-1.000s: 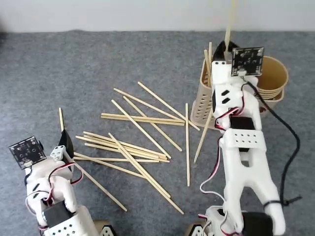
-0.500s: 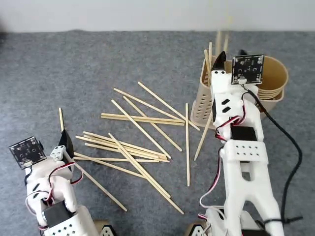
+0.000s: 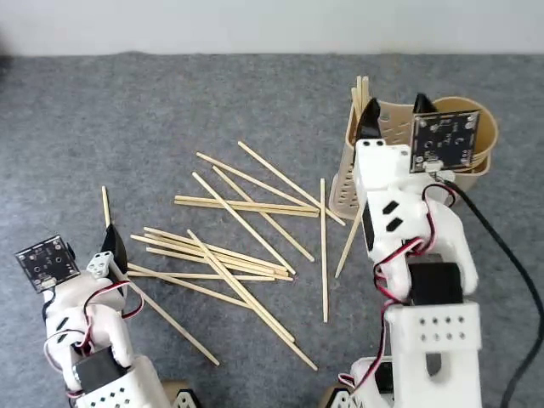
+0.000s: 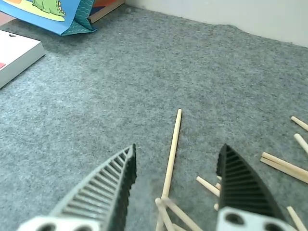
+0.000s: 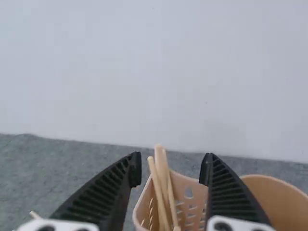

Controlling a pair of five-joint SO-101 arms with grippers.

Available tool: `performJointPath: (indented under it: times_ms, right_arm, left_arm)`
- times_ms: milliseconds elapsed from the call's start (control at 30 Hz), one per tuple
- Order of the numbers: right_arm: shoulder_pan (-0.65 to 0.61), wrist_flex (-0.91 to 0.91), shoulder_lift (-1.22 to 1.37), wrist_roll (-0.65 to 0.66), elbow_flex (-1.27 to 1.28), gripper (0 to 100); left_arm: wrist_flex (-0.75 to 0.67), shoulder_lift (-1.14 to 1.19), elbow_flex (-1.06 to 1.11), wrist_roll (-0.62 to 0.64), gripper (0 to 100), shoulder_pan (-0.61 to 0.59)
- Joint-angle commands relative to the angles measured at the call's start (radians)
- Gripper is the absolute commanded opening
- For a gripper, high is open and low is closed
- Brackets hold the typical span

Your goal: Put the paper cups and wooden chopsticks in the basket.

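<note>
Black fingers [image 5: 110,192] of the right gripper [image 5: 172,161] are standing spread and empty above the basket [image 5: 190,192]. A second ago they were pinching one stick upright over it, and now that stick is resting among the upright chopsticks [image 3: 361,89] inside, while the arm is drawing back toward its base. We are judging this delivery as finished. The paper cups [image 3: 480,157] are sitting stacked against the basket; we cannot tell if they are inside it. The left gripper [image 4: 178,149] is waiting with spread fingers over a single chopstick [image 4: 172,144], and many loose chopsticks [image 3: 238,221] are lying on the grey carpet [image 3: 127,110], so most work is remaining.
</note>
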Motion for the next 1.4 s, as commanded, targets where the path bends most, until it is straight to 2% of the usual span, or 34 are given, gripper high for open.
performJointPath:
  times_ms: [0,100,267,600,767,833,1000,1200,1367]
  right_arm:
    - [-0.044,0.28,-0.022,-0.031,-0.143,19.9]
    - [-0.054,0.372,0.008,-0.032,-0.138,19.9]
    - [-0.016,0.378,0.108,-0.094,-0.071,19.9]
    - [0.081,0.156,0.318,-0.107,0.025,19.8]
    - [0.093,0.143,0.39,-0.109,0.017,19.6]
    - [0.09,0.142,0.386,-0.109,0.018,16.5]
    - [0.084,0.142,0.346,-0.104,0.018,0.2]
    - [0.082,0.156,0.297,-0.103,0.023,0.9]
    - [0.053,0.236,0.209,-0.083,0.017,0.9]
  left_arm:
    - [-0.025,-0.015,-0.01,-0.008,26,0.005]
    - [-0.025,-0.015,-0.01,-0.008,26,0.005]
    - [-0.025,-0.015,-0.01,-0.008,26,0.005]
    - [-0.025,-0.015,-0.01,-0.008,26,0.003]
    - [-0.025,-0.015,-0.01,-0.008,26,0.003]
    - [-0.025,-0.015,-0.01,-0.008,26,0.003]
    - [-0.025,-0.015,-0.01,-0.008,26,0.003]
    - [-0.025,-0.015,-0.01,-0.008,26,0.003]
    - [-0.025,-0.015,-0.01,-0.008,26,0.003]
